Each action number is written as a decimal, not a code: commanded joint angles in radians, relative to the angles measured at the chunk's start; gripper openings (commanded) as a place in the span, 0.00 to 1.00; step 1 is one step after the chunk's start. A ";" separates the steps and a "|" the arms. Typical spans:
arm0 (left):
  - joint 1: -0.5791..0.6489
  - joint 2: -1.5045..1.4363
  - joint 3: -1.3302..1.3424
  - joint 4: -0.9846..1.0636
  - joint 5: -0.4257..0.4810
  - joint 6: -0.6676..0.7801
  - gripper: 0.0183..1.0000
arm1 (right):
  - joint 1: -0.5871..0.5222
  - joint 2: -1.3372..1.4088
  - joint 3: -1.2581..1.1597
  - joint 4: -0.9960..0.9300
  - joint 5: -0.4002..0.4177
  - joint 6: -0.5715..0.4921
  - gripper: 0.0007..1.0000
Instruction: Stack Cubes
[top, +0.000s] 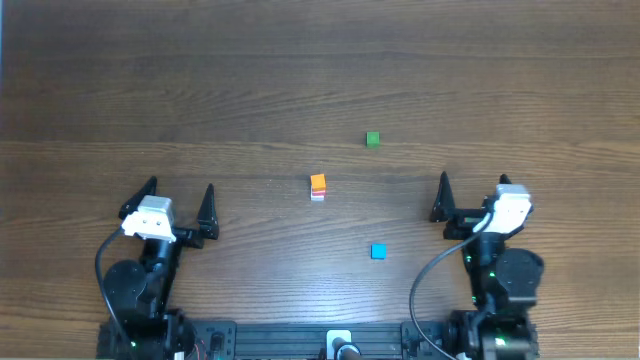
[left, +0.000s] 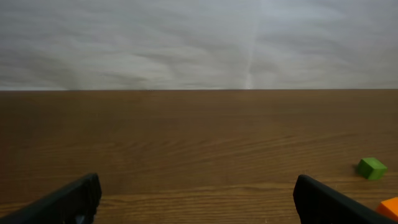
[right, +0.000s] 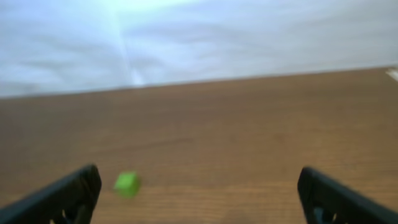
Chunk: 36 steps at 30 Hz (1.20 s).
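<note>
- Left gripper (top: 180, 203) is parked near its base, fingers spread wide, nothing between them
- Right gripper (top: 472, 197) is in the same pose on its side: jaws apart, empty
- I read both as a ready pose. Open fingers mean either arm can drop straight onto a cube
- Orange cube (top: 318, 181) sits mid-table between the arms. A pale/red sliver shows just under it, so I think it's already on another cube, but I can't confirm that from above
- Green cube (top: 373, 139) is farther out, right of centre and well apart from the orange one, resting flat on the table (top: 200, 90)
- Blue cube (top: 378, 251) is nearer the bases, also right of centre and on its own
- Both loose cubes lie on the right arm's side, so I'd call right the natural picker, with blue the shorter reach
- Risk: the stack target is small, and an off-centre drop would knock the orange cube off
</note>
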 joint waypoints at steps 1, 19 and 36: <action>-0.004 -0.010 -0.005 -0.001 0.010 0.014 1.00 | -0.006 0.105 0.312 -0.135 -0.061 -0.002 0.99; -0.004 -0.010 -0.005 -0.001 0.010 0.014 1.00 | 0.351 1.189 1.172 -0.705 0.001 0.092 0.99; -0.004 -0.010 -0.005 -0.001 0.010 0.014 1.00 | 0.378 1.754 1.184 -0.614 0.049 0.229 0.99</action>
